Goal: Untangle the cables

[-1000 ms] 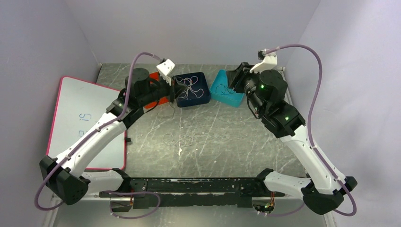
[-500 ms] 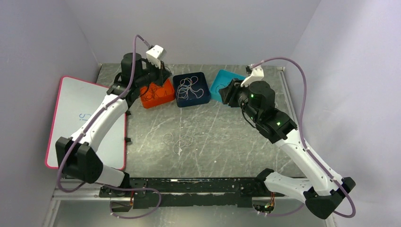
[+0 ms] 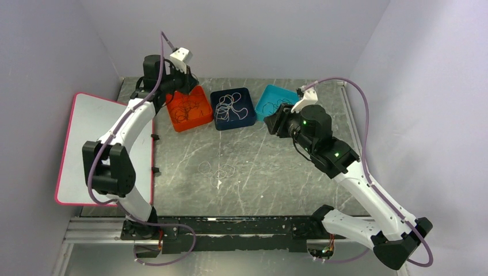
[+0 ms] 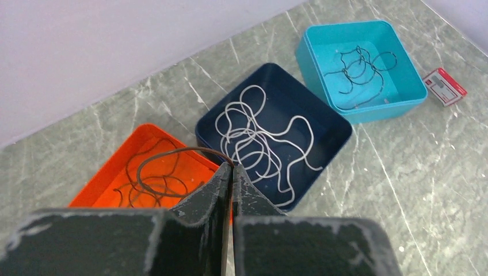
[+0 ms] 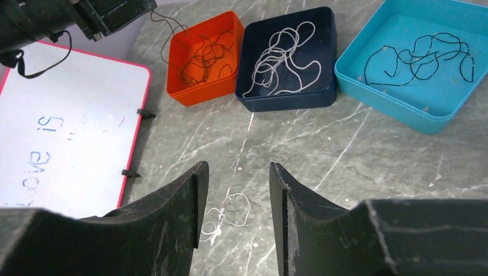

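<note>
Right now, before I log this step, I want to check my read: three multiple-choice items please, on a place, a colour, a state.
1. The loose white cable lies: A) on the whiteboard; B) on the table; C) over an arm.
2. The cable in the teal tray is: A) white; B) black; C) red.
3. The left gripper is: A) open and empty; B) shut on a tray rim; C) shut on the brownish-red cable.
Answers: 1 B, its loops rest on the marble; 2 B, dark strands on the teal floor; 3 C, fingers meet, pinching it.
</note>
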Motion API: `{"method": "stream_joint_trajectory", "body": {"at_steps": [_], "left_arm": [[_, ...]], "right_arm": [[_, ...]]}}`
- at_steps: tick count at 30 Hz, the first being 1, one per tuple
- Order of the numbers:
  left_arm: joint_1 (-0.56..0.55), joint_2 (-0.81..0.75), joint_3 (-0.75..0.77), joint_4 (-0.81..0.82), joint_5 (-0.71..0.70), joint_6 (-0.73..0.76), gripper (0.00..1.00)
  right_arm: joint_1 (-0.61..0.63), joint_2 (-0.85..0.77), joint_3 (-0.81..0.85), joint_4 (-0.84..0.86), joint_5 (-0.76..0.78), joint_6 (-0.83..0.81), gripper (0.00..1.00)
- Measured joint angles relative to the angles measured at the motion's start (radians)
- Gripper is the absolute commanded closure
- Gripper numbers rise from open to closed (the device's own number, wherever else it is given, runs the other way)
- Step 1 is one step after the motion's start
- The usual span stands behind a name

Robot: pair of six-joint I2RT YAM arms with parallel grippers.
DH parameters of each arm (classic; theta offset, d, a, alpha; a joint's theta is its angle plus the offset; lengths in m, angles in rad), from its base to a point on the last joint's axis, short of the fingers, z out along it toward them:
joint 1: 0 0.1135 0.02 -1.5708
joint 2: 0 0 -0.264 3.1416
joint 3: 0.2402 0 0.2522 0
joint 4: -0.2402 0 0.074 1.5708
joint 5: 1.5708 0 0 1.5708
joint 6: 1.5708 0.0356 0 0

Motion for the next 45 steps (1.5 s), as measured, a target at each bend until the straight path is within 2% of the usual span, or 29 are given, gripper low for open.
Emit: {"method": "stream_joint_trajectory", "body": {"at_steps": [11, 21, 33, 45], "left_arm": [[0.043, 0.139, 0.166, 0.003, 0.064, 0.034, 0.93], [0.047, 0.182, 0.163, 0.016, 0.091, 0.048, 0.93], [0.047, 0.227, 0.058, 0.042, 0.08, 0.029, 0.93], [0.048, 0.441, 0.161, 0.002, 0.007, 0.0, 0.93]], "right_arm": [[0.0, 0.0, 0.0, 0.0, 0.0, 0.001, 0.53], [0.0, 0.002, -0.005, 0.0, -0.001, 0.001, 0.53], [0.0, 0.002, -0.025, 0.0, -0.004, 0.012, 0.53], [0.0, -0.008, -0.025, -0.023, 0.003, 0.013, 0.53]]}}
